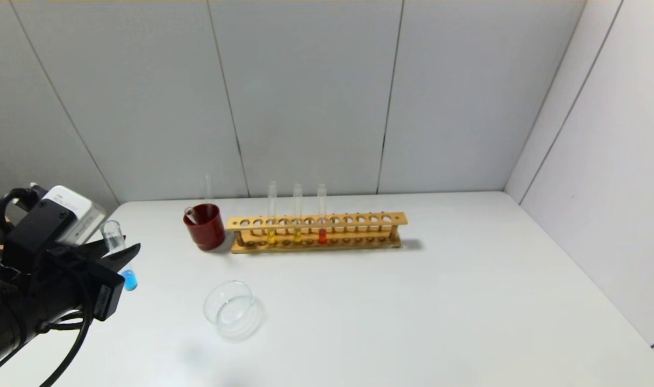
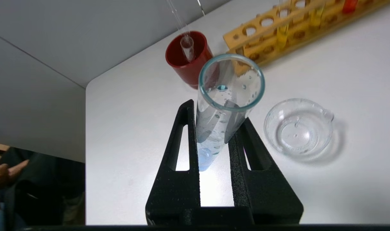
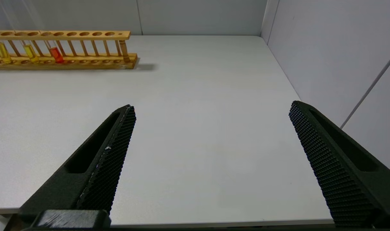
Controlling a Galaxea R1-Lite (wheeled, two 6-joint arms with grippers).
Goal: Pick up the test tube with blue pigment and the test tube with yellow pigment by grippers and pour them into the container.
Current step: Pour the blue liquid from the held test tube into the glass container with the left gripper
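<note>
My left gripper (image 1: 123, 257) is shut on the test tube with blue pigment (image 1: 121, 258) and holds it tilted above the table's left side, left of the container (image 1: 233, 310). In the left wrist view the tube (image 2: 214, 128) sits between the black fingers (image 2: 182, 141), mouth toward the camera, blue liquid at its bottom. The clear glass container (image 2: 299, 128) looks empty. Two tubes with yellow liquid (image 1: 272, 235) (image 1: 297, 234) stand in the wooden rack (image 1: 359, 219). My right gripper (image 3: 211, 106) is open and empty over the table's right front, out of the head view.
A tube with red-orange liquid (image 1: 321, 235) stands in the rack beside the yellow ones. A dark red cup (image 1: 204, 228) with an empty tube in it stands at the rack's left end. A person's hand (image 2: 5, 173) is off the table's left edge. Grey walls close in behind and to the right.
</note>
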